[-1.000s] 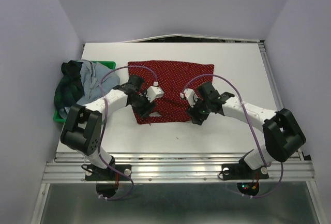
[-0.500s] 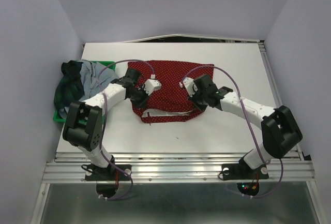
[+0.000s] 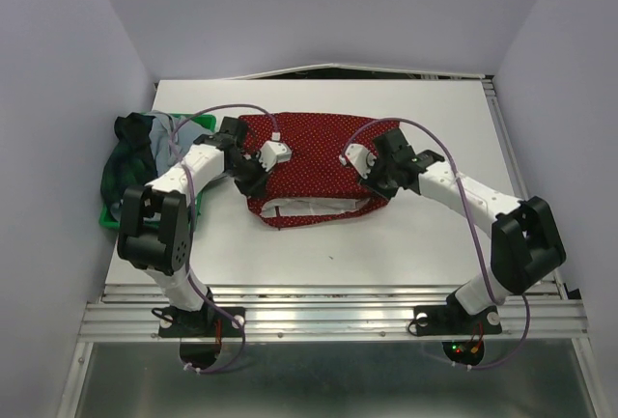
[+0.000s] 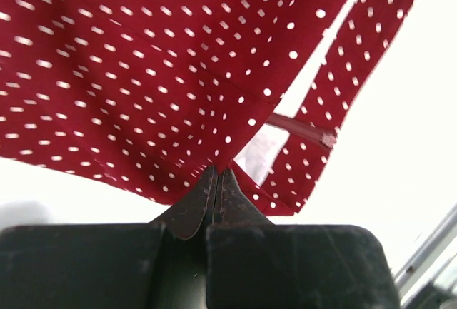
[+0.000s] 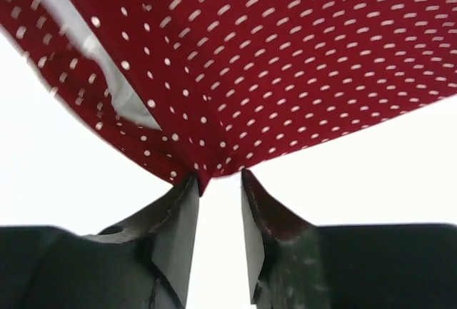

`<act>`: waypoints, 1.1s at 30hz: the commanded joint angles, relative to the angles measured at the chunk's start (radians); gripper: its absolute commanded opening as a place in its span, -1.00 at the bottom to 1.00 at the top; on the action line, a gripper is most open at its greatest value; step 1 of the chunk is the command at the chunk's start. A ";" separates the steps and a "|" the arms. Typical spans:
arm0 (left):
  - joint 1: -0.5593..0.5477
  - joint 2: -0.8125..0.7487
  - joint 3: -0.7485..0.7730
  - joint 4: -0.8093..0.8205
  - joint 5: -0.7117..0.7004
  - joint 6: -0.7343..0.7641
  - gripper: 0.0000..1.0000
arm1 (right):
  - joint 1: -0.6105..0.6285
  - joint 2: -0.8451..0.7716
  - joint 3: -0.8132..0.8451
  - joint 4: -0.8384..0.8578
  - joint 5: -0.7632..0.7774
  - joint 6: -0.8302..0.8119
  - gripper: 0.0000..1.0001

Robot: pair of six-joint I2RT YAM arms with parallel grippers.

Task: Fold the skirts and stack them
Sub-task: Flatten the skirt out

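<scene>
The dark red dotted skirt (image 3: 319,155) lies mid-table, its near part raised and drawn back so the white lining (image 3: 309,208) shows along the front. My left gripper (image 3: 253,179) is shut on the skirt's left edge; in the left wrist view the closed tips (image 4: 216,175) pinch the red cloth (image 4: 143,73). My right gripper (image 3: 377,186) is at the skirt's right side with its jaws open (image 5: 218,180); a corner of the red cloth (image 5: 285,59) only touches the left fingertip (image 5: 187,188). The green plaid skirt (image 3: 121,175) and the pale grey-blue skirt (image 3: 174,143) lie heaped at the left.
A green plastic tray (image 3: 201,120) sits under the heap at the table's left edge. Purple cables loop over both arms. Bare white table (image 3: 328,254) lies in front of the red skirt, and more behind it toward the back wall.
Both grippers shut on the red skirt's near edge and carried it toward the back, baring the white lining. The right gripper has since opened and let go of the cloth.
</scene>
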 commanded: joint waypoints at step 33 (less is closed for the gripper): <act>-0.157 -0.053 -0.221 0.199 -0.235 -0.092 -0.18 | -0.089 0.243 0.017 -0.153 -0.259 0.020 0.03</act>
